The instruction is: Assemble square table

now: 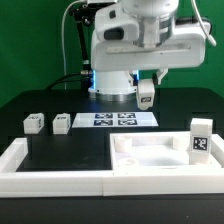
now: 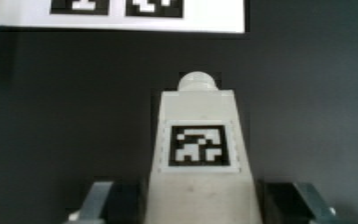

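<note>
My gripper (image 1: 146, 84) is shut on a short white tagged leg block (image 1: 146, 95) and holds it above the black table, just behind the marker board (image 1: 115, 119). In the wrist view the leg (image 2: 197, 135) sits between my fingers (image 2: 101, 202), its tag facing the camera and its rounded tip pointing toward the marker board (image 2: 114, 15). The square tabletop slab (image 1: 150, 160) lies flat at the front, toward the exterior view's right. Another leg (image 1: 200, 140) stands upright at its right end. Two more legs (image 1: 33, 123) (image 1: 61, 123) lie on the table at the exterior view's left.
A long white rail (image 1: 40, 172) borders the black surface along the front and the exterior view's left. The robot's base (image 1: 115, 75) stands behind the marker board.
</note>
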{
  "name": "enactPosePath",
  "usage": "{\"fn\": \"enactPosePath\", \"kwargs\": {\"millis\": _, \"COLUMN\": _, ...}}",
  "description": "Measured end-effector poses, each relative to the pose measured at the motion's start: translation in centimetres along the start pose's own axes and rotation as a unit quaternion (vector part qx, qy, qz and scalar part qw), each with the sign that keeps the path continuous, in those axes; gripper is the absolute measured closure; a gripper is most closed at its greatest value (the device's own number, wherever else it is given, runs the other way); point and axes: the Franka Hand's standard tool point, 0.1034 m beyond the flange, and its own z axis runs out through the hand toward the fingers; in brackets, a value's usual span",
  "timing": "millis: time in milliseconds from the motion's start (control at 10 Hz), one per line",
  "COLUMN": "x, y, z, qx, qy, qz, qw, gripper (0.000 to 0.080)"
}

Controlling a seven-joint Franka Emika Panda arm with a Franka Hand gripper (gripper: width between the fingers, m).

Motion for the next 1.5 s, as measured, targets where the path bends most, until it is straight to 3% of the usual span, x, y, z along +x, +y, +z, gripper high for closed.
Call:
{"fn": "enactPosePath", "kwargs": {"millis": 100, "x": 0.9, "y": 0.0, "z": -0.1, "qx": -0.002, "qy": 0.052, "qz": -0.001, "qw": 0.999, "gripper": 0.0503}}
{"fn": "enactPosePath", "kwargs": {"millis": 300, "x": 0.8, "y": 0.1, "z": 0.0, "qx": -0.001, "qy": 0.113, "qz": -0.002, "qw": 0.994, "gripper": 0.0503}}
{"fn": "enactPosePath", "kwargs": {"millis": 500, "x": 1.8, "y": 1.1, "z": -0.1, "qx": -0.013, "qy": 0.19, "qz": -0.027, "qw": 0.981, "gripper": 0.0503}}
{"fn": "enactPosePath", "kwargs": {"millis": 800, "x": 3.2, "y": 2.9, "z": -3.5, "qx": -0.018, "qy": 0.246, "qz": -0.041, "qw": 0.968, "gripper": 0.0503}}
{"fn": "enactPosePath", "kwargs": {"millis": 1000, "x": 4.4, "y": 3.0, "z": -4.5, "qx": -0.025, "qy": 0.295, "qz": -0.04, "qw": 0.954, "gripper": 0.0503}}
{"fn": "enactPosePath", "kwargs": {"millis": 1300, "x": 4.1, "y": 3.2, "z": -3.8, "qx": -0.026, "qy": 0.294, "qz": -0.041, "qw": 0.955, "gripper": 0.0503}}
{"fn": "enactPosePath", "kwargs": {"millis": 1400, "x": 4.9, "y": 3.8, "z": -2.9, "qx": -0.035, "qy": 0.297, "qz": -0.048, "qw": 0.953, "gripper": 0.0503}}
{"fn": "enactPosePath", "kwargs": {"millis": 1500, "x": 5.9, "y": 4.1, "z": -3.0, "qx": -0.04, "qy": 0.297, "qz": -0.05, "qw": 0.953, "gripper": 0.0503}}
